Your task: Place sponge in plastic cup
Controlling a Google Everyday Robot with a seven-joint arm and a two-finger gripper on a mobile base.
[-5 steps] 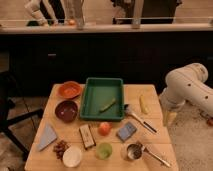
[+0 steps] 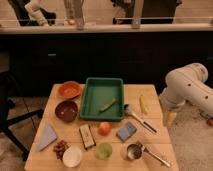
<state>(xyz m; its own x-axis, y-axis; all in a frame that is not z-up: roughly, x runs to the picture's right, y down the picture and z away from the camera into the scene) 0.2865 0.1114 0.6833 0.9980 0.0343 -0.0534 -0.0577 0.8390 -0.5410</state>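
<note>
Camera view: sponge left of tool

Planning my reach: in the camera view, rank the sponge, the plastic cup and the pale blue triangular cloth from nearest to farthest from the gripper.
The gripper hangs just off the right edge of the table.
1. Sponge, front right of the table.
2. Plastic cup, front centre.
3. Blue cloth, far left front.
</note>
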